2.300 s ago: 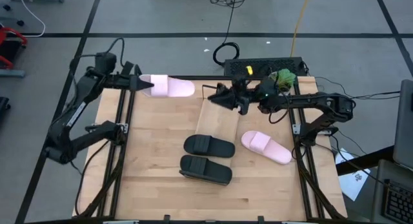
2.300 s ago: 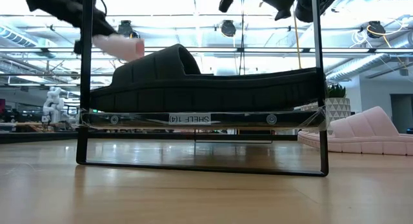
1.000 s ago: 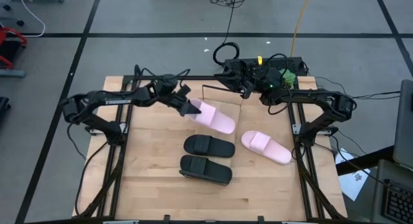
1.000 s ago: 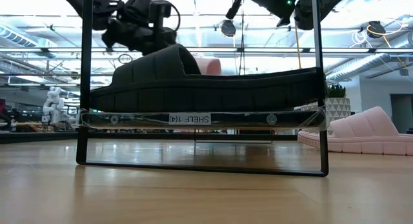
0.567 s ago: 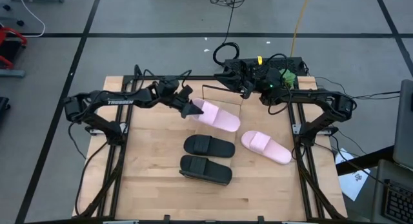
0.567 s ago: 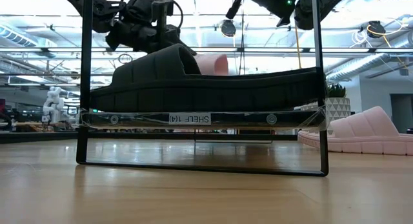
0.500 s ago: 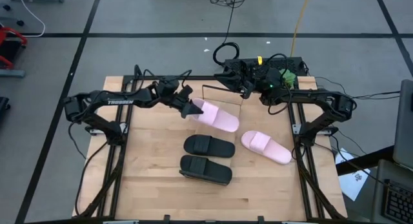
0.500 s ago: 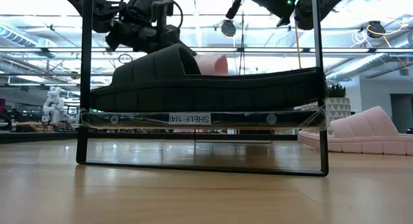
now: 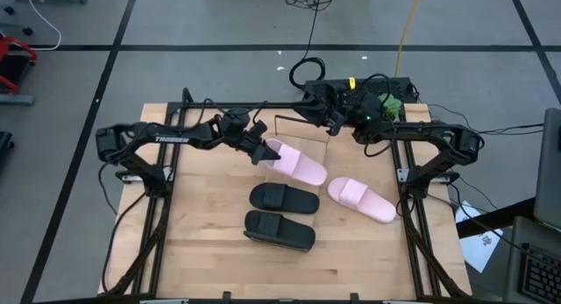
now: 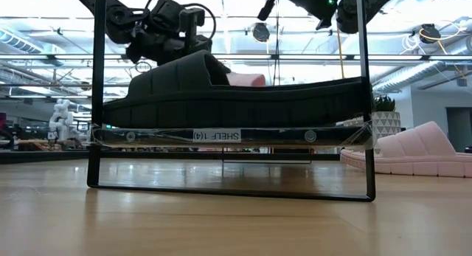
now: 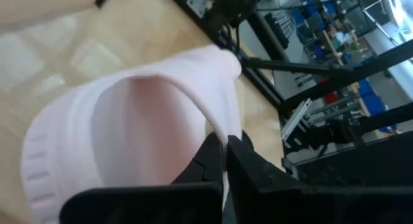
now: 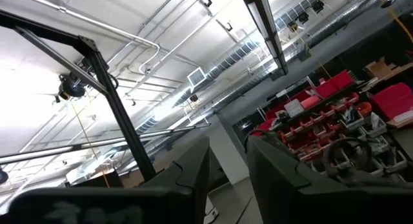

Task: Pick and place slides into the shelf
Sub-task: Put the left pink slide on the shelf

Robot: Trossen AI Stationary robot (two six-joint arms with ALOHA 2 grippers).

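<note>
The left gripper (image 9: 261,152), jaws pinching a pink slide (image 9: 296,166), has carried it from the counter's far-left corner onto the shelf (image 9: 302,136), leaving three more; the right gripper's jaws sit slightly spread.

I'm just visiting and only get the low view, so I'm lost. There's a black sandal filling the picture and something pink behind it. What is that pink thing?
Observer: A pale pink slide, gripped at its strap by the left gripper, over the shelf.
Operator: Is the claw really closed on it?
Observer: Yes, the left wrist view shows the strap edge pinched between its dark fingers.
Operator: Any more black sandals?
Observer: Two black slides lie side by side on the shelf.
Operator: And the other arm?
Observer: The right gripper waits at the table's far edge, jaws open.
</note>
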